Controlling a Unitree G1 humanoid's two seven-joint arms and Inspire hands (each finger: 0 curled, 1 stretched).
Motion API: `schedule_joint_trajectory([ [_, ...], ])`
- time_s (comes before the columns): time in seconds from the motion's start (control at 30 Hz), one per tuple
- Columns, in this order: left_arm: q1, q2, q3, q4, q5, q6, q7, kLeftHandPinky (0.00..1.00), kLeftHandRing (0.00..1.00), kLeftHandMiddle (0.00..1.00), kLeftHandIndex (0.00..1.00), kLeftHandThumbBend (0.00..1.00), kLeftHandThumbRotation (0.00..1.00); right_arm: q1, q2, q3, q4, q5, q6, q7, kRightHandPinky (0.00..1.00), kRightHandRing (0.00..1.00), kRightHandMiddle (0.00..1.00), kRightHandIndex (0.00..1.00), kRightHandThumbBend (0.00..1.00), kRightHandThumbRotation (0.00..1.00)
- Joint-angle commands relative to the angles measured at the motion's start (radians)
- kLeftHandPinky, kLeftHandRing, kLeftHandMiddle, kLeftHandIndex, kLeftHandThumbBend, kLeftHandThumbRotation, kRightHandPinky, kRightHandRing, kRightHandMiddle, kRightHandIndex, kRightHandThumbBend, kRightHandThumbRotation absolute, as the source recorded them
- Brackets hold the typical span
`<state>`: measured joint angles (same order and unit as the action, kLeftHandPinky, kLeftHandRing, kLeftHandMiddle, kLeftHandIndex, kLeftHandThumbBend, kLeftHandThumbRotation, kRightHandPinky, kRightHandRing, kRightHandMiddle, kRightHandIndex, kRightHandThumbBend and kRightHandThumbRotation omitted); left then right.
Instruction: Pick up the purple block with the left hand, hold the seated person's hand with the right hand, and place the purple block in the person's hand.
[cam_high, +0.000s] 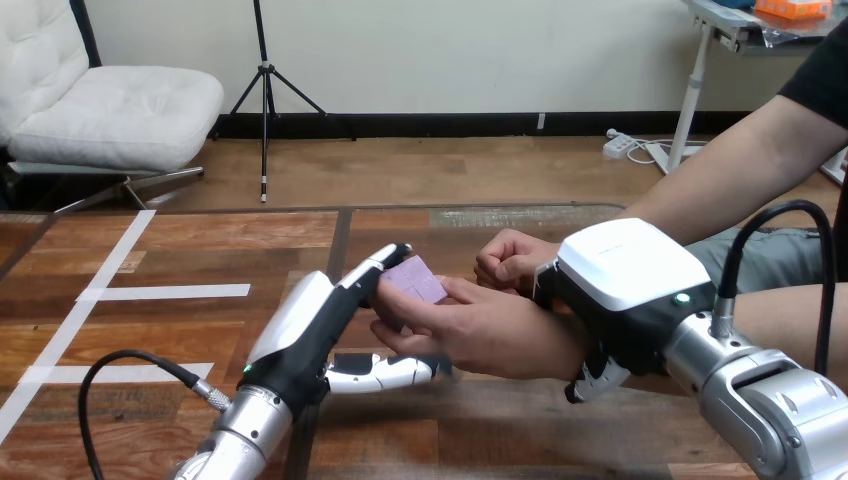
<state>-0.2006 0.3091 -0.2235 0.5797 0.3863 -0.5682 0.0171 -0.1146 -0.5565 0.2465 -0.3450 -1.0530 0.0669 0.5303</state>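
The purple block (418, 280) lies on the fingers of the person's hand (480, 330), held out at mid-table, well in from every edge. The left hand (315, 320) reaches in from the near left, its straight fingers touching the block's left edge and its thumb stretched out under the person's hand. The right hand (625, 290) sits over the person's wrist with fingers curled round beneath it. The person's other hand (510, 258), fisted, rests just beyond. Bare wooden table (180, 255) lies open to the left, crossed by white tape strips (170, 292).
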Motion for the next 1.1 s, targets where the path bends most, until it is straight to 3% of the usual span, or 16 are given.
schedule_joint_trajectory([
  [0.0, -0.035, 0.004, -0.016, -0.061, -0.017, -0.044, -0.045, 0.84, 0.93, 0.95, 0.95, 0.83, 0.49, -0.023, 0.006, -0.027, -0.059, 0.032, -0.023, -0.049, 0.64, 0.73, 0.76, 0.77, 0.77, 0.06],
  [0.53, -0.019, 0.03, -0.011, -0.084, -0.04, -0.051, -0.13, 0.9, 0.98, 1.0, 0.99, 0.87, 0.53, 0.025, 0.003, -0.05, -0.09, 0.035, -0.041, -0.089, 0.67, 0.76, 0.78, 0.79, 0.79, 0.06],
  [1.07, -0.009, 0.038, 0.001, -0.082, -0.054, -0.074, -0.143, 0.92, 1.0, 1.0, 1.0, 0.91, 0.56, 0.072, 0.018, -0.075, -0.136, 0.039, -0.041, -0.115, 0.76, 0.81, 0.82, 0.81, 0.79, 0.09],
])
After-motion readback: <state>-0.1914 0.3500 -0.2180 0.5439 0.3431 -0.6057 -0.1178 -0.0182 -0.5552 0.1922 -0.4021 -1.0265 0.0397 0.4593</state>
